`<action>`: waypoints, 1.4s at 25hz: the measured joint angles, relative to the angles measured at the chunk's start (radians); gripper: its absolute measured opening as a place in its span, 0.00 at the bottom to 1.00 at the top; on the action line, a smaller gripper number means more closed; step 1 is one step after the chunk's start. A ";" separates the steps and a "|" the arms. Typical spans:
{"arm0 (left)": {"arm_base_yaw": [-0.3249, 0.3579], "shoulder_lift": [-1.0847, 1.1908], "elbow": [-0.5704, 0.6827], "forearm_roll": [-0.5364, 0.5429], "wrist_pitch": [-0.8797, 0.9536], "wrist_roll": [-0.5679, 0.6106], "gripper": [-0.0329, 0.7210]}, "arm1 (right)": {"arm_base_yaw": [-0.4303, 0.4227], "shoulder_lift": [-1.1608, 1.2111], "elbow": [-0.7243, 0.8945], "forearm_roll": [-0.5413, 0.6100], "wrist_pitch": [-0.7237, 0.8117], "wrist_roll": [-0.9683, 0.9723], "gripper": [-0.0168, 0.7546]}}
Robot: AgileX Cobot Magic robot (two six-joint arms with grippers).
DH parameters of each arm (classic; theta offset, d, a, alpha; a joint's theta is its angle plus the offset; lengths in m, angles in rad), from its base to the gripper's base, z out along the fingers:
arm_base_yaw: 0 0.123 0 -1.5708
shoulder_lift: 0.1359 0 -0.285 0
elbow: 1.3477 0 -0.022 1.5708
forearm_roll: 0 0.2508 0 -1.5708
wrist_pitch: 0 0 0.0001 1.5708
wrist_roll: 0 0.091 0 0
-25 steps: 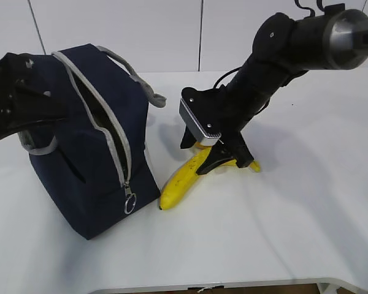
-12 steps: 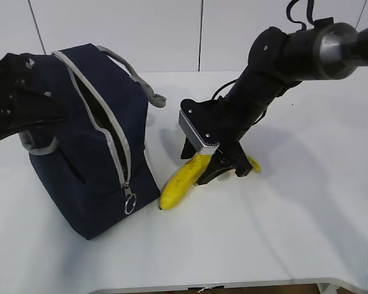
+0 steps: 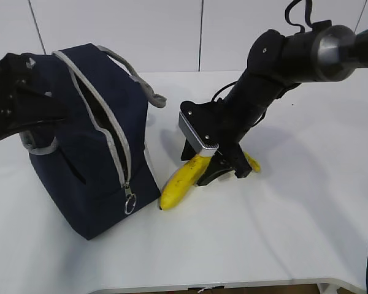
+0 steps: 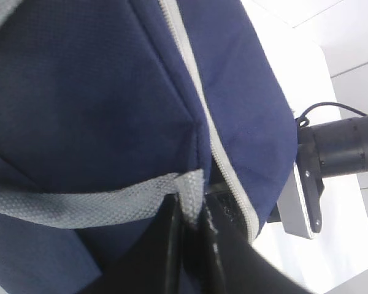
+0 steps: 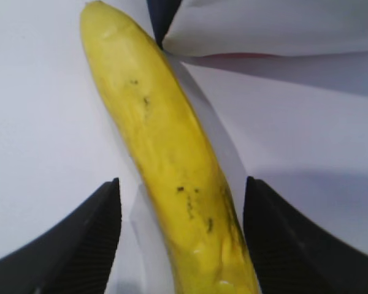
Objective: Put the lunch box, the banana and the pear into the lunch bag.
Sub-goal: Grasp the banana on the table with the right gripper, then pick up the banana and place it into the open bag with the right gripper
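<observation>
Right gripper (image 3: 213,164): lowered onto the table (image 3: 294,214), jaws apart, one finger (image 5: 86,242) on each side of the banana (image 3: 183,179). In the right wrist view bare table shows between each pad and the fruit, so no contact on either side; the banana is not clamped. It lies flat on the table, running lengthwise between the fingers and extending well forward of the fingertips. Its far end sits just beside the bottom corner of the lunch bag (image 3: 92,153); cannot tell if the two touch.

Left gripper (image 4: 190,245): jaws together, pinched on the grey strap handle (image 4: 98,205) of the bag. In the left wrist view the webbing runs off to the left of the fingers, and the grey zipper line (image 3: 113,144) climbs away from just above them. In the exterior view the bag stands upright, its zipper parted along the slanted edge, with a ring pull (image 3: 130,203) hanging at the lower end.

Lunch box, pear: not seen in any view.
</observation>
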 joint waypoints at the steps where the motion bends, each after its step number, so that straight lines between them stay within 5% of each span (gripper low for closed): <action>1: 0.000 0.000 0.000 0.000 0.000 0.000 0.06 | 0.000 0.000 0.000 0.000 0.000 0.000 0.69; 6: 0.000 0.000 0.000 0.000 0.001 0.000 0.06 | 0.000 0.011 0.000 0.006 -0.004 0.000 0.67; 18: 0.000 0.000 0.000 0.000 0.008 0.000 0.06 | 0.000 0.014 0.000 0.006 -0.004 0.000 0.43; 26: 0.000 0.000 0.000 0.000 0.008 0.000 0.06 | 0.000 0.014 0.000 0.002 0.000 0.027 0.41; 35: 0.000 0.000 0.000 0.000 0.004 0.000 0.06 | 0.002 -0.076 0.000 -0.196 0.087 0.127 0.41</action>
